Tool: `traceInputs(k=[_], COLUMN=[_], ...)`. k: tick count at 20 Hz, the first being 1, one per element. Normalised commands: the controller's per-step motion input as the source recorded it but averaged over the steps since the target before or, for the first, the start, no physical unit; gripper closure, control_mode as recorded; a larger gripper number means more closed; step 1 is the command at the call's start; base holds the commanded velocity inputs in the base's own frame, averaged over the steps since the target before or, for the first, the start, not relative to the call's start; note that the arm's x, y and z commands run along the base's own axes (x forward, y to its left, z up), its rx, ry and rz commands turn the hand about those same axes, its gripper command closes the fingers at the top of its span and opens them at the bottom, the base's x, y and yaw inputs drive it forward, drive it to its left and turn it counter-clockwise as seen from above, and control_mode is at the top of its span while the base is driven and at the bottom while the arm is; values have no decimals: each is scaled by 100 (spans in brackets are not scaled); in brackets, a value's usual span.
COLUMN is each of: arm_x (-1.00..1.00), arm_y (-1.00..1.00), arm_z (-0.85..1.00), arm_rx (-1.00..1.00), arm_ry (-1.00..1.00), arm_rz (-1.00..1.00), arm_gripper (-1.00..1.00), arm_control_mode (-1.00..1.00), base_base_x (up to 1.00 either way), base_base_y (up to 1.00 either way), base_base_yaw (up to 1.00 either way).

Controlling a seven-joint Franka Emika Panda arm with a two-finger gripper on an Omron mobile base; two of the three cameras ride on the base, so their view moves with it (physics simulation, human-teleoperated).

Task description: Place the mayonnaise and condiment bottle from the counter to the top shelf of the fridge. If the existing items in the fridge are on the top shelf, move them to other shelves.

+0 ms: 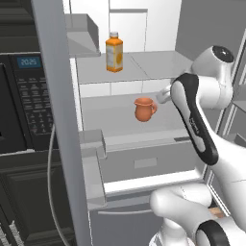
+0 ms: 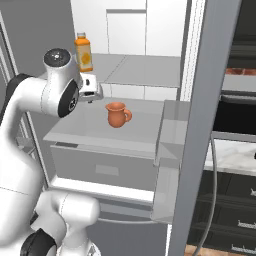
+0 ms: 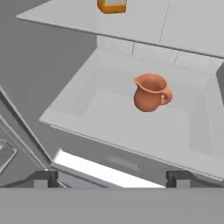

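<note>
While the fridge [image 1: 211,29] stood open, the claw [image 3: 111,177] was seen released, its two dark fingertips [image 3: 43,178] spread wide apart with nothing between them, held just outside the shelf front. Taking the terracotta jug [image 3: 151,92] as the landmark, the claw was placed in front of it and somewhat above, looking down on it across bare shelf. The jug stood upright on the middle shelf [image 1: 113,120], its long axis vertical, its spout turned one way and its handle the other across the claw's line of sight. Behind and above the jug, the orange bottle [image 1: 114,52] with a white cap was seen standing upright on the top shelf [image 1: 144,65], well apart from the jug and farther from the claw. It was judged that the bottle was the item to be cleared from the top shelf, so that the coming reach would have to pass up and over the jug. The mayonnaise and the condiment bottle could not be placed from these pictures. To the far side of the door from the jug, a black microwave [image 1: 19,96] was visible, its display reading 20:25. A pale patch showed on the bottle's front, but no writing could be read on it.
</note>
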Motion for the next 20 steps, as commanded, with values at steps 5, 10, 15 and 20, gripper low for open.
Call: traceInputs(k=[5, 10, 15, 20], arm_x=[1, 26, 38, 37], arm_y=[12, 20, 5, 24], arm_z=[87, 69, 33, 3], arm_rx=[-12, -4, 0, 4], arm_ry=[-20, 0, 3, -2], arm_rz=[7, 0, 0, 0], arm_gripper=[-100, -100, -100, -100], arm_control_mode=[-100, -100, -100, -100], base_base_x=[0, 0, 0, 0], base_base_y=[0, 0, 0, 0], base_base_yaw=[0, 0, 0, 0])
